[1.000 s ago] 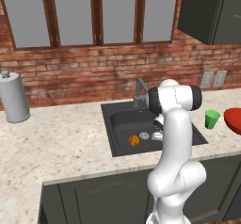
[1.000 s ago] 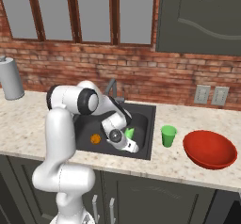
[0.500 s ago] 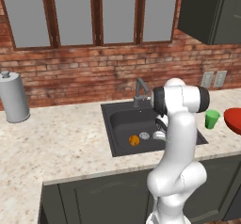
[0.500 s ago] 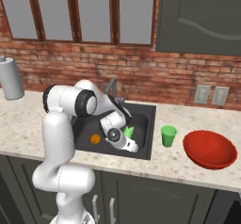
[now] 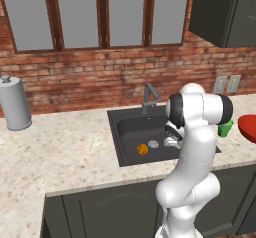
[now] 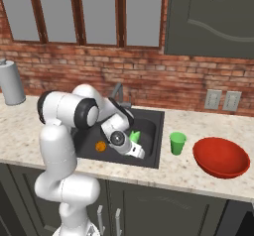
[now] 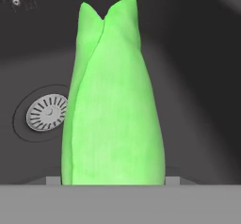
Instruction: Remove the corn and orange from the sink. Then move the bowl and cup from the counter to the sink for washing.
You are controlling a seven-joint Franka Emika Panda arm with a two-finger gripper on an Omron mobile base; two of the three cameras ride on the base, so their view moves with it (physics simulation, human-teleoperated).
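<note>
Over on the surface (image 6: pixel 188 168) to the right of the sink (image 6: pixel 155 136), the bowl (image 6: pixel 221 156) and the cup (image 6: pixel 177 143) wait untouched. Down in the basin, the orange (image 5: pixel 142 149) lies beside the drain (image 7: pixel 47 112). The corn (image 7: pixel 113 105) stands close before the hand camera, apparently between the jaws (image 6: pixel 135 150), though whether they are clenched on it I cannot tell. If the hold is slight, the tapered husk could slide out on the lift and drop back, perhaps knocking the orange. A low, hurried swing might also clip the sink wall or the faucet (image 5: pixel 148 97).
</note>
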